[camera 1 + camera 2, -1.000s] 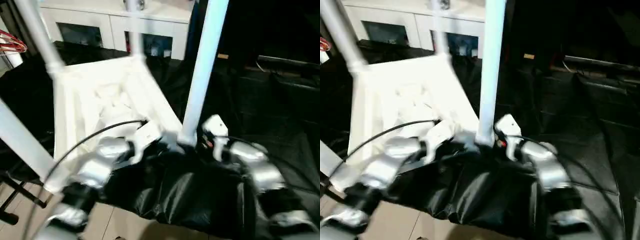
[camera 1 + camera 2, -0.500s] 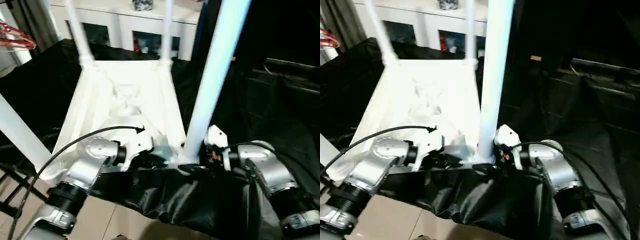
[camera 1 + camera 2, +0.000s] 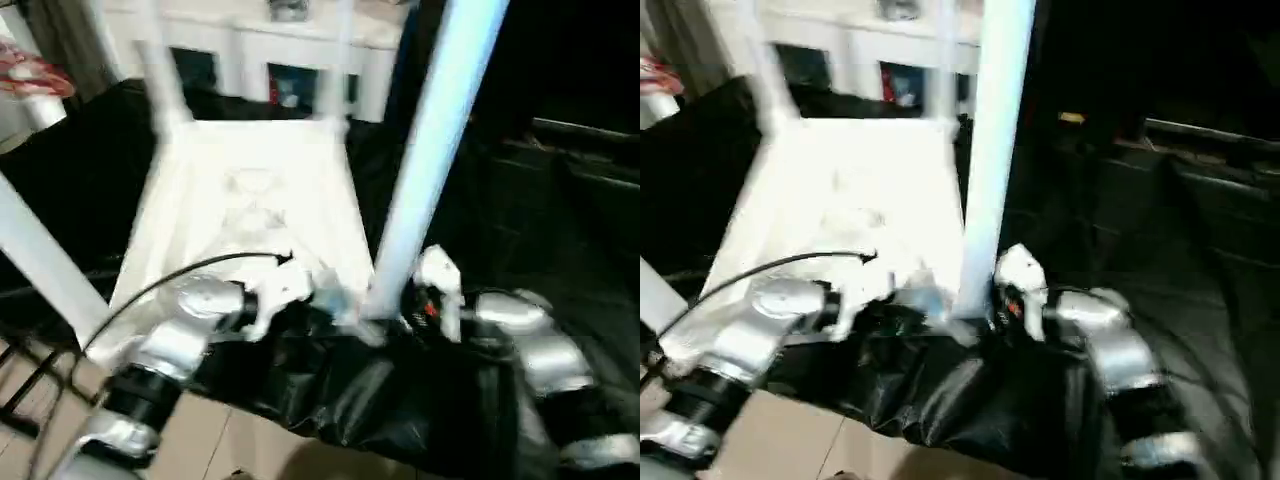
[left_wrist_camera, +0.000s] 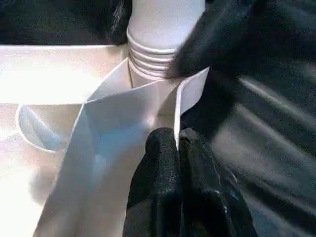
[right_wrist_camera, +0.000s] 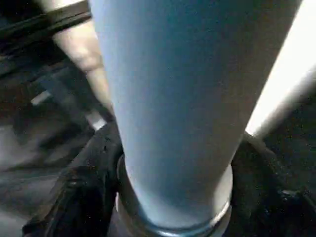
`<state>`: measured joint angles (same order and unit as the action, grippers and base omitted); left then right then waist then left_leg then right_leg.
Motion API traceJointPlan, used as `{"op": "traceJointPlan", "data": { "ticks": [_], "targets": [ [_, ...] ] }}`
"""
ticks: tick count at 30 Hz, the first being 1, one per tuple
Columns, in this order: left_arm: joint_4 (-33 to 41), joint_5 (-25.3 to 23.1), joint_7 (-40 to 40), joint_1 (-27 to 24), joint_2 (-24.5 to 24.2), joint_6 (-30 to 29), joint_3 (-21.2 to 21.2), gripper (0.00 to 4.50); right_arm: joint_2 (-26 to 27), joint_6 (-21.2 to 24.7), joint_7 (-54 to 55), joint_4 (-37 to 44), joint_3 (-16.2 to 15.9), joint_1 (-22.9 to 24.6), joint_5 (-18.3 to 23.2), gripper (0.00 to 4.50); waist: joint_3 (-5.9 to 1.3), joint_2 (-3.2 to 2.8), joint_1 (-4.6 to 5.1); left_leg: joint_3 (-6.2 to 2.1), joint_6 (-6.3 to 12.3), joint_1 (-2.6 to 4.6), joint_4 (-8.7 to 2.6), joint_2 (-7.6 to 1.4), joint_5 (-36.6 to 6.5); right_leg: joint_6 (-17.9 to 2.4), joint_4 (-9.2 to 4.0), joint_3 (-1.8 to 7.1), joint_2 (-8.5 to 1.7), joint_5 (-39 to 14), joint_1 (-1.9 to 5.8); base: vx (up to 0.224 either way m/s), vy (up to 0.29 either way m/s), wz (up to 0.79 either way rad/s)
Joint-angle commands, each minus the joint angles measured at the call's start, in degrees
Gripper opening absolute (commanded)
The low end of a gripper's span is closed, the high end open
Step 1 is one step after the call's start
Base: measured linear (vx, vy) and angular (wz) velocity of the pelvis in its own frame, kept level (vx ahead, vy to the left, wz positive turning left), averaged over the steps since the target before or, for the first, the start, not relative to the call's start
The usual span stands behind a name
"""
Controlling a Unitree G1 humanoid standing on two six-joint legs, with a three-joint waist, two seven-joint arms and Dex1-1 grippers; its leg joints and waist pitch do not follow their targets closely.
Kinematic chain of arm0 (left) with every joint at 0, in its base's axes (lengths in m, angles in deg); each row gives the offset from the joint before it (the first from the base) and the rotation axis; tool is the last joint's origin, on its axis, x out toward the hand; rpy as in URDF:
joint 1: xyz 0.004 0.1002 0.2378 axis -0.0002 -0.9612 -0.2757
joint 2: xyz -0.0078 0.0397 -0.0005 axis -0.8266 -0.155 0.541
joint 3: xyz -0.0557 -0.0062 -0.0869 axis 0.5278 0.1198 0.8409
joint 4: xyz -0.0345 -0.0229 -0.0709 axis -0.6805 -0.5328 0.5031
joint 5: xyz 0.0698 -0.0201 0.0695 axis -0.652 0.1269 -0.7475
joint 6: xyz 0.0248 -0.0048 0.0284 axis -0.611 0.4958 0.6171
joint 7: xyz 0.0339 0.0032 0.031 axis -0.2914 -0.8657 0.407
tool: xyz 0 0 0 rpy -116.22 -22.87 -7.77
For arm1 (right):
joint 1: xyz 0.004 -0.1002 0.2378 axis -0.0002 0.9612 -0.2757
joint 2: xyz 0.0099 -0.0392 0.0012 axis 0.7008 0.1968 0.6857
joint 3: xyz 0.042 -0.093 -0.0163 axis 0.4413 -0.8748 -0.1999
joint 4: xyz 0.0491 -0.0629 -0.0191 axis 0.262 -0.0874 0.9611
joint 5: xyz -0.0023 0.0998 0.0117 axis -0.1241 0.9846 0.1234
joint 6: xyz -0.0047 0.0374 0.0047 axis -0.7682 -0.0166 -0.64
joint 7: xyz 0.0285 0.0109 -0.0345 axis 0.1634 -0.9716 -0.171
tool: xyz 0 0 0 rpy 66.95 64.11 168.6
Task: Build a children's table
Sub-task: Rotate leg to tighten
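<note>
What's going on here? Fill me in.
The robot is putting together a white children's table, which lies upside down on black sheeting with its legs pointing up. The left claw is shut on a thin wall of the tabletop at the near corner. The right claw sits around the base of the near leg, which stands in that corner's socket. Whether the leg is fully seated is unclear.
</note>
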<state>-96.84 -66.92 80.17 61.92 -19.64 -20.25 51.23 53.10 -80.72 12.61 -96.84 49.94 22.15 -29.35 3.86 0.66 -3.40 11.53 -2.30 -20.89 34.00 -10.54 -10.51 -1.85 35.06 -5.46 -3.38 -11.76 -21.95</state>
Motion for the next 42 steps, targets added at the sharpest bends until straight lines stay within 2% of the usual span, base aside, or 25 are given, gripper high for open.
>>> {"op": "traceJointPlan", "data": {
  "ticks": [1, 4, 9, 11, 13, 16, 18, 19, 21, 24, 25, 28, 29, 31, 34, 37, 40, 42],
  "targets": [
    [-0.18, 0.65, -9.47, 2.32, 6.48, -0.82, 0.1, 0.0, 6.11, -0.47, 5.63, -2.86, -4.87, -0.51, -2.12, 2.72, -3.28, 0.86, 0.28, -2.09, 1.78, 0.73, -3.89, -3.51, -11.13, -8.93, -5.57, 3.94, -6.25, -19.78, 2.07, 0.0, 0.0, 0.0],
    [-0.86, -0.53, -13.2, 2.96, 8.62, -1.73, -0.15, 0.0, 9.39, -1.04, 10.81, -4.52, -4.86, -1.14, -3.53, 2.72, -3.34, 0.6, 0.59, -2.02, 2.35, 0.66, -3.78, -3.32, -10.64, -8.4, -5.72, 4.04, -6.17, -19.65, 2.1, 0.0, 0.0, 0.0],
    [-1.93, -3.12, -19.21, 4.0, 12.58, -3.2, -0.6, 0.0, 15.38, -2.75, 21.62, -8.83, -4.18, -4.02, -6.8, 2.72, -3.57, 0.43, 1.31, -2.02, 2.66, 0.55, -3.76, -3.34, -9.58, -9.75, -5.27, 4.03, -6.07, -15.61, 2.17, 0.0, 0.0, 0.0],
    [-1.96, -3.15, -19.21, 3.97, 12.78, -3.16, -0.6, 0.0, 15.68, -4.01, 21.14, -8.86, -3.72, -4.26, -6.14, 3.28, -3.69, 0.37, 1.21, -1.94, 3.49, 0.43, -3.65, -3.28, -9.04, -9.63, -5.25, 4.07, -6.13, -14.56, 2.32, 0.0, 0.0, 0.0],
    [-1.87, -3.12, -18.63, 3.62, 12.67, -2.71, -0.63, 0.0, 15.69, -4.05, 19.19, -8.31, -2.37, -4.49, -3.8, 3.42, -3.68, 0.33, 1.19, -1.9, 4.12, 0.31, -3.67, -3.31, -8.51, -9.78, -5.12, 4.08, -6.0, -13.23, 2.34, 0.0, 0.0, 0.0],
    [-1.01, -2.62, -17.04, 2.88, 11.67, -2.2, -0.81, 0.0, 14.25, -4.12, 17.01, -7.22, -2.38, -4.17, -3.37, 3.63, -3.67, 0.27, 1.21, -1.92, 4.35, 0.35, -3.71, -3.41, -8.74, -10.07, -5.11, 4.03, -6.02, -12.99, 2.33, 0.0, 0.0, 0.0],
    [-0.46, -2.18, -15.72, 2.44, 10.86, -2.02, -0.72, 0.0, 12.95, -4.28, 15.53, -6.63, -2.49, -3.95, -3.58, 3.93, -3.69, 0.32, 1.18, -1.91, 4.46, 0.28, -3.68, -3.4, -8.75, -10.13, -5.05, 4.05, -6.05, -12.82, 2.43, 0.0, 0.0, 0.0],
    [0.19, -1.35, -13.33, 2.0, 9.68, -1.47, -0.54, 0.0, 10.85, -4.02, 11.92, -5.28, -2.63, -3.49, -2.9, 3.93, -3.77, -0.02, 1.04, -1.95, 4.63, 0.28, -3.63, -3.36, -8.57, -10.16, -5.04, 4.04, -6.09, -12.55, 2.52, 0.0, 0.0, 0.0],
    [1.35, 0.17, -9.02, 1.28, 7.73, -0.43, -0.4, 0.0, 6.98, -3.85, 5.54, -2.95, -3.66, -2.6, -1.52, 3.93, -3.92, 0.15, 0.98, -1.92, 5.17, 0.14, -3.55, -3.47, -7.8, -10.62, -4.72, 4.07, -6.03, -10.3, 2.64, 0.0, 0.0, 0.0],
    [2.15, 1.27, -5.78, 0.74, 6.22, -0.08, -0.45, 0.0, 4.47, -3.35, 1.33, -1.65, -4.23, -2.02, -0.62, 3.93, -3.9, 0.26, 0.86, -1.86, 6.15, 0.08, -3.47, -3.48, -7.09, -11.3, -4.5, 4.03, -5.96, -8.26, 2.69, 0.0, 0.0, 0.0],
    [2.6, 2.16, -2.66, 0.36, 4.73, 0.56, -0.63, 0.0, 2.37, -2.83, -2.6, -0.45, -4.59, -1.58, 0.45, 3.93, -3.74, 0.04, 0.75, -1.84, 6.33, 0.18, -3.47, -3.42, -7.88, -11.32, -4.8, 4.0, -5.95, -9.57, 2.57, 0.0, 0.0, 0.0],
    [3.22, 3.05, 1.19, -0.1, 2.71, 0.68, -0.98, 0.0, -0.13, -2.25, -6.92, 0.61, -5.04, -1.27, 1.13, 3.93, -3.64, 0.05, 0.68, -1.89, 5.9, 0.31, -3.56, -3.48, -9.25, -10.94, -5.07, 3.96, -5.96, -12.5, 2.53, 0.0, 0.0, 0.0],
    [3.37, 3.47, 3.68, -0.28, 1.21, 0.62, -1.16, 0.0, -1.96, -2.01, -10.07, 1.2, -5.4, -1.12, 1.28, 3.93, -3.55, -0.02, 0.55, -1.9, 5.34, 0.54, -3.64, -3.61, -10.23, -10.63, -5.23, 3.97, -5.89, -14.2, 2.29, 0.0, 0.0, 0.0],
    [3.42, 4.1, 7.89, -0.39, -1.37, 0.66, -1.61, 0.0, -4.48, -1.88, -14.83, 1.72, -5.82, -1.15, 1.18, 3.93, -3.55, -0.05, 0.15, -1.81, 5.12, 0.54, -3.65, -3.71, -10.42, -10.55, -5.1, 4.0, -5.83, -14.48, 2.28, 0.0, 0.0, 0.0],
    [3.67, 4.5, 9.79, -0.47, -2.4, 0.32, -1.8, 0.0, -5.42, -1.83, -16.33, 1.77, -6.2, -1.31, 1.31, 3.93, -3.64, -0.12, -0.25, -1.81, 4.79, 0.66, -3.74, -3.89, -9.62, -11.12, -4.78, 4.07, -5.88, -12.5, 2.16, 0.0, 0.0, 0.0],
    [4.08, 5.07, 13.05, -0.43, -4.53, -0.31, -2.25, 0.0, -7.1, -2.41, -18.9, 1.89, -7.26, -1.65, 1.13, 3.93, -3.75, -0.07, -0.35, -1.85, 4.84, 0.55, -3.72, -3.86, -8.82, -11.85, -4.5, 4.01, -5.94, -10.47, 2.38, 0.0, 0.0, 0.0],
    [3.42, 4.97, 13.15, 0.09, -4.85, 0.25, -1.92, 0.0, -7.25, -3.89, -19.17, 1.64, -7.39, -1.92, 0.76, 3.61, -3.78, 0.22, -0.29, -1.84, 4.87, 0.45, -3.65, -3.75, -8.32, -11.95, -4.41, 4.03, -6.01, -10.24, 2.45, 0.0, 0.0, 0.0],
    [3.13, 5.17, 13.15, 0.36, -4.91, 0.55, -1.78, 0.0, -7.34, -3.91, -19.56, 1.64, -7.59, -2.05, 0.84, 3.61, -3.76, 0.16, -0.32, -1.8, 4.92, 0.47, -3.61, -3.72, -8.13, -11.89, -4.54, 4.04, -6.03, -10.55, 2.44, 0.0, 0.0, 0.0]
  ]
}}
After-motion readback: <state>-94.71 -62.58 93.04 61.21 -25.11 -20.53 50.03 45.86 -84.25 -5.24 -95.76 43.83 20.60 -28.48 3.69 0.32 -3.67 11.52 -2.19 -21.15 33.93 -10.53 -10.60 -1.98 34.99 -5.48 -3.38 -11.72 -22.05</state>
